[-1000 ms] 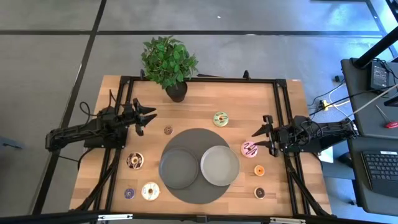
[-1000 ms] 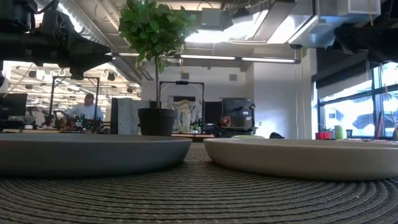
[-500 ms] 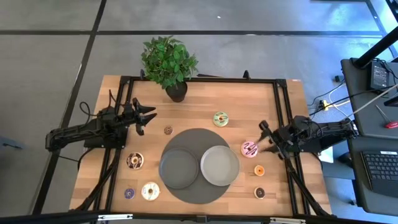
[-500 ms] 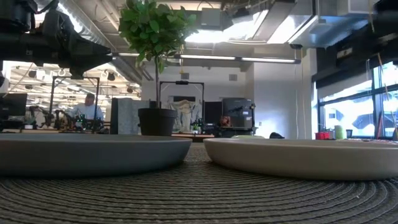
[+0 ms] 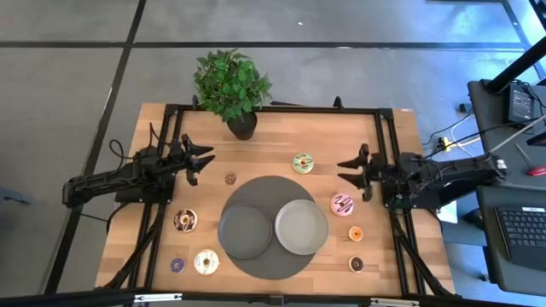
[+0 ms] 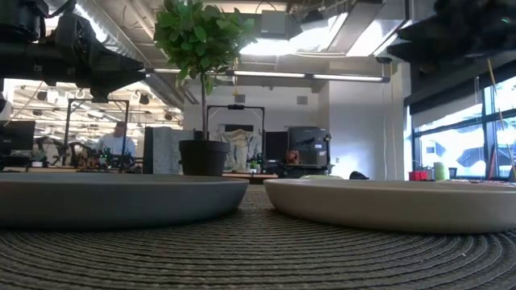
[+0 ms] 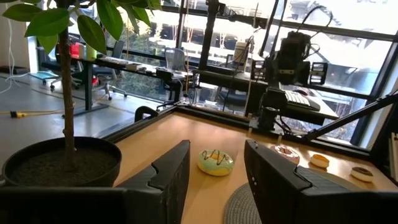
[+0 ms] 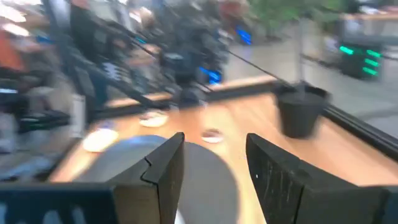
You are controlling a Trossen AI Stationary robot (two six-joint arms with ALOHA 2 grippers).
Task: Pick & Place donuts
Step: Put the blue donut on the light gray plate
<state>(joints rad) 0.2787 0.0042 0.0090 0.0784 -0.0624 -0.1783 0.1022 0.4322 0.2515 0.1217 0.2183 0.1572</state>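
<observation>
A light wooden worktop [image 5: 273,136] framed by black rails holds a round dark woven mat [image 5: 271,252] at its middle. Two plain grey round plates sit side by side on the mat, a darker one [image 5: 245,231] on the left and a paler one [image 5: 300,227] on the right, their rims almost touching.

Eight small toy ring donuts lie scattered on the bare wood around the mat. A green-iced donut [image 5: 302,162] sits beyond the mat, toward the far edge. A tiny brown mini donut [image 5: 230,178] lies to its left, near the mat's far-left rim. A pink-iced donut [image 5: 343,204] rests just beside the paler plate on the right. Nearer the front on that side are an orange mini donut [image 5: 356,233] and a dark brown mini donut [image 5: 356,264]. On the left side lie a chocolate-iced donut [image 5: 183,221], a purple mini donut [image 5: 177,265] and a cream-iced donut [image 5: 206,262].

A leafy green plant in a black pot [image 5: 233,89] stands at the far edge.

The left tool [image 5: 203,159] hovers over the left part of the worktop, its two fingers spread and holding nothing. The right tool [image 5: 351,172] hangs over the right part, between the green-iced and pink-iced donuts, its fingers also spread apart and empty.
</observation>
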